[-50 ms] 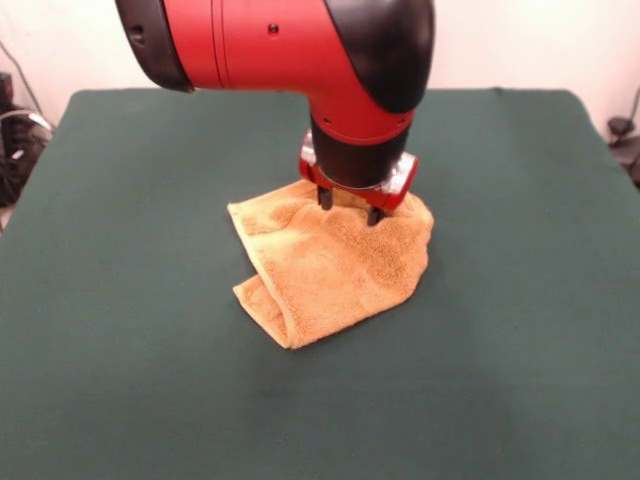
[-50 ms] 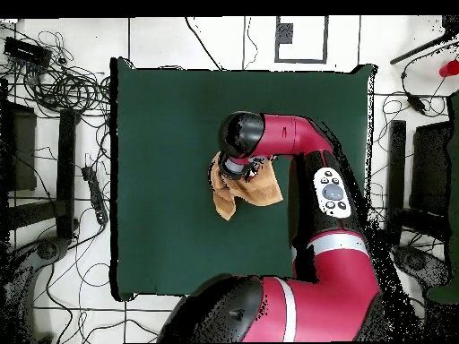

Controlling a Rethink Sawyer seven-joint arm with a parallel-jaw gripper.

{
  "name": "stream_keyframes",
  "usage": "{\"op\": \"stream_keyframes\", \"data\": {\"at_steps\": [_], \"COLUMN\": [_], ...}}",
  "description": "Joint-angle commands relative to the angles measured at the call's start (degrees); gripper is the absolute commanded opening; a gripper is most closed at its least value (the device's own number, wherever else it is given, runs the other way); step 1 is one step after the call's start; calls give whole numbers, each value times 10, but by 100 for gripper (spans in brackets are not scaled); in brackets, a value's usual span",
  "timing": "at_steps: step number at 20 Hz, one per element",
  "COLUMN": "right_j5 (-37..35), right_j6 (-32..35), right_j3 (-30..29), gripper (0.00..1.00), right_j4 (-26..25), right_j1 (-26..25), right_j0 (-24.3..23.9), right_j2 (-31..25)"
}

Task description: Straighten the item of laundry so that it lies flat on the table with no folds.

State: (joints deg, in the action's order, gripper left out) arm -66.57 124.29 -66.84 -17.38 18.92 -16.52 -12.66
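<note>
My gripper (image 1: 348, 206) stands open, fingertips hovering over the far edge of the orange-tan towel (image 1: 325, 265), which lies crumpled and folded double on the green table (image 1: 120, 300).

The arm (image 1: 290, 45) is showing glossy red shells joined by rounded black caps — one small dark screw hole dotting the red casing — while a red-and-silver collar is ringing the black wrist above the gripper (image 1: 348, 206), and a grey button panel (image 2: 333, 193) is sitting on the forearm.
</note>
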Motion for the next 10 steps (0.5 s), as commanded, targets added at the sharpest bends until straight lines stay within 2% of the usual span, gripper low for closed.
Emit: {"op": "stream_keyframes", "data": {"at_steps": [1,5,7,10], "right_j5": [59,52,100,84], "right_j6": [-53,-52,-37,-51], "right_j3": [-29,-29,-45,-43], "gripper": [100,100,100,100], "right_j4": [-9,-5,-18,-19], "right_j1": [-6,-9,2,-1], "right_j0": [15,16,20,19], "right_j2": [-45,-47,-40,-41]}}
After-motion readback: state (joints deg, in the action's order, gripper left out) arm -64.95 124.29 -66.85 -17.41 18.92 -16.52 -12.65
